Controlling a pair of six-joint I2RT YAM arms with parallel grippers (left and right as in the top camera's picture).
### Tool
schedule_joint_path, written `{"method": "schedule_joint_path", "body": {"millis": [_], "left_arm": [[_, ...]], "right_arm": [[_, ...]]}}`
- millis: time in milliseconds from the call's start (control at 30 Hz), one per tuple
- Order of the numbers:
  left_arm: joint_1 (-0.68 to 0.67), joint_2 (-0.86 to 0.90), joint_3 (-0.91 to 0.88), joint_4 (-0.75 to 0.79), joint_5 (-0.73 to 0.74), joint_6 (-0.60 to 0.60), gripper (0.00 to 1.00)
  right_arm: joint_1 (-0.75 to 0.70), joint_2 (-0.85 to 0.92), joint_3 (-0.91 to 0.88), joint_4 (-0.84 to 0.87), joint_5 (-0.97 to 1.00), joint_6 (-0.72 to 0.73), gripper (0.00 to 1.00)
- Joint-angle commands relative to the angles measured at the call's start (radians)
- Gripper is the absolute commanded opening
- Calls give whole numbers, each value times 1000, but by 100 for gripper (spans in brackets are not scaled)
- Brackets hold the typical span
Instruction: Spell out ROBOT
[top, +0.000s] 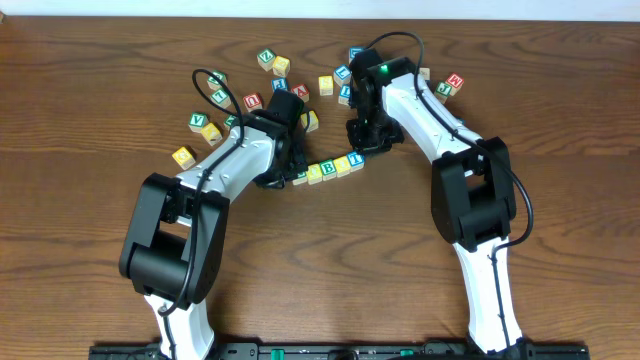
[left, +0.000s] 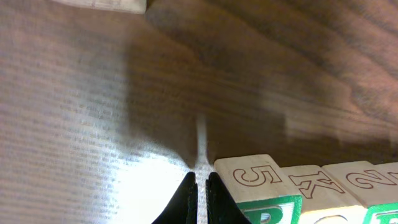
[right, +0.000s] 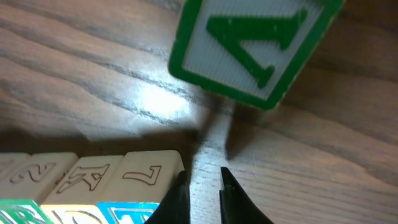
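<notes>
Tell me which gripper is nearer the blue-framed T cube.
Right. The right gripper sits just beside the blue-framed T cube at one end of the row; the left gripper is at the opposite end, beside the green-framed R cube.

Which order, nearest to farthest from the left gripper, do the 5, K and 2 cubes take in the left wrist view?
1. 5 cube, just beside the left gripper.
2. K cube, next along the row.
3. 2 cube, far end, picture-right.
</notes>
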Motion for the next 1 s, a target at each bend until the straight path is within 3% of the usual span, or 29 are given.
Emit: {"method": "schedule_joint_path", "body": {"millis": [0, 500, 767, 967], "left_arm": [[-6, 12, -11, 26, 13, 40, 7], [-6, 12, -11, 42, 6, 118, 8], [7, -5, 12, 16, 6, 179, 7], [75, -70, 44, -31, 6, 261, 8]], "right_arm": [[6, 3, -7, -16, -56, -13, 12], [26, 3, -7, -62, -56, 122, 18], [-5, -5, 1, -70, -55, 126, 18], [-56, -77, 8, -75, -26, 117, 27]]}}
